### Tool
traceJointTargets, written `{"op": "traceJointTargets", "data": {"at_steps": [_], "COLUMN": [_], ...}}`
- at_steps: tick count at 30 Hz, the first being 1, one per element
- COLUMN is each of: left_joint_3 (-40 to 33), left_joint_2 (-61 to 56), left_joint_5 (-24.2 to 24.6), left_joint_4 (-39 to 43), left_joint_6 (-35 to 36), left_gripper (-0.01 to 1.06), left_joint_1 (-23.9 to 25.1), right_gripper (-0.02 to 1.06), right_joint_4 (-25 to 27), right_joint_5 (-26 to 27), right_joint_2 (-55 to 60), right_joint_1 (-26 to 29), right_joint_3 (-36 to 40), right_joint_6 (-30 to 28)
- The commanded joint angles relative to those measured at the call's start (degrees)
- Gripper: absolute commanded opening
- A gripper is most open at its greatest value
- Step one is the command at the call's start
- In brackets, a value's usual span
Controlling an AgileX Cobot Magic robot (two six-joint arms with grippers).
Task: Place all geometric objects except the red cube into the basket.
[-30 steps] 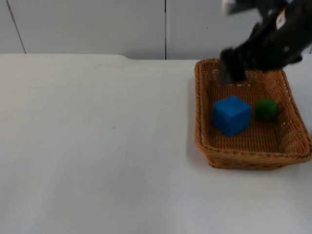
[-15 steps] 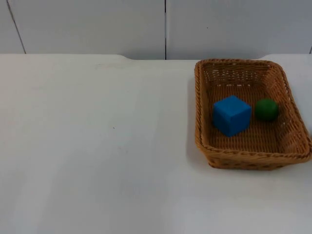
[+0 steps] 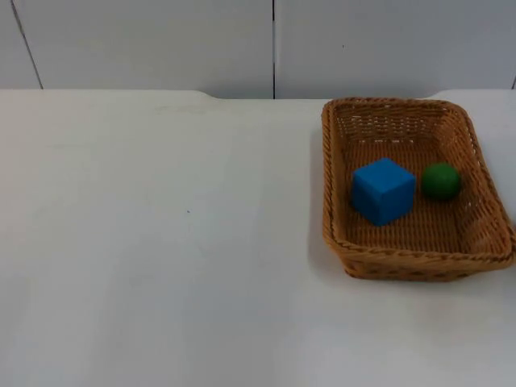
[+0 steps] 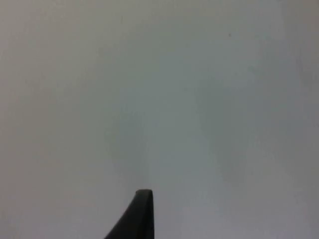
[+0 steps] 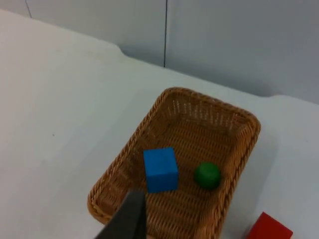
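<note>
The basket (image 3: 415,189), a woven brown rectangle, sits on the right side of the white tabletop (image 3: 161,242) in the top view, its far end close to the grey partition wall (image 3: 274,44). Inside it lie a blue cube (image 3: 383,190) and a green ball (image 3: 441,181) — the cube near the middle of the basket floor, the ball just beside it toward the right wall, the two apart by a narrow gap. Nothing lies over them. The tabletop to the left of the basket is bare, and a vertical seam runs down the partition wall behind.

In the left wrist view a single black fingertip of the left tool (image 4: 139,214) stands before a plain pale surface; whether this tool is spread or pressed together cannot be told.

The right wrist view looks down on the basket (image 5: 174,164) from above, with the blue cube (image 5: 160,169) and the green ball (image 5: 207,175) side by side on the wicker floor. A red cube (image 5: 269,228) rests on the tabletop (image 5: 60,99) outside the basket, near its corner — apart from the rim. One dark fingertip of the right tool (image 5: 127,219) shows in front of the basket's near wall; its state cannot be told either. The grey partition wall (image 5: 224,40) closes off the tabletop behind.
</note>
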State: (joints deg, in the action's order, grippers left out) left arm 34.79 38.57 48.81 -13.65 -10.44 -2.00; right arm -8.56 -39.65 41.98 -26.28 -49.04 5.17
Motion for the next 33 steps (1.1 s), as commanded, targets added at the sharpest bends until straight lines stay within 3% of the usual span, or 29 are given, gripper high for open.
{"op": "traceJointTargets", "data": {"at_steps": [1, 4, 14, 23, 25, 30, 33], "left_joint_3": [-0.2, -0.2, -0.2, -0.2, -0.2, -0.3, -0.3], "left_joint_2": [-4.8, -10.2, -29.3, -38.4, -38.6, -38.6, -38.6], "left_joint_5": [0.4, 1.0, 7.3, 9.8, 11.6, 13.6, 13.9], "left_joint_4": [-0.5, -0.5, -0.6, 1.3, 2.7, 3.1, 3.7], "left_joint_6": [-0.3, -0.3, -0.3, -0.3, 0.2, 0.2, 0.8], "left_gripper": [1.02, 1.02, 1.02, 1.02, 1.02, 1.02, 1.02], "left_joint_1": [0.1, 0.1, 0.1, 0.1, 0.1, 0.1, 0.1], "right_gripper": [1.05, 1.05, 1.05, 1.05, 1.05, 1.05, 1.05], "right_joint_4": [0.1, 0.1, 0.3, 1.7, 1.8, 8.0, 9.9], "right_joint_5": [-0.4, -2.4, -16.1, -17.4, -20.0, -22.0, -21.9], "right_joint_2": [-5.9, -11.2, -31.6, -42.0, -42.0, -42.0, -42.0], "right_joint_1": [-0.3, -0.3, -0.3, -0.3, -0.3, -0.4, -0.4], "right_joint_3": [2.4, 4.2, 9.1, 12.9, 13.2, 15.3, 15.9], "right_joint_6": [-0.5, -0.5, -0.4, -0.4, -0.5, -8.6, -10.2]}}
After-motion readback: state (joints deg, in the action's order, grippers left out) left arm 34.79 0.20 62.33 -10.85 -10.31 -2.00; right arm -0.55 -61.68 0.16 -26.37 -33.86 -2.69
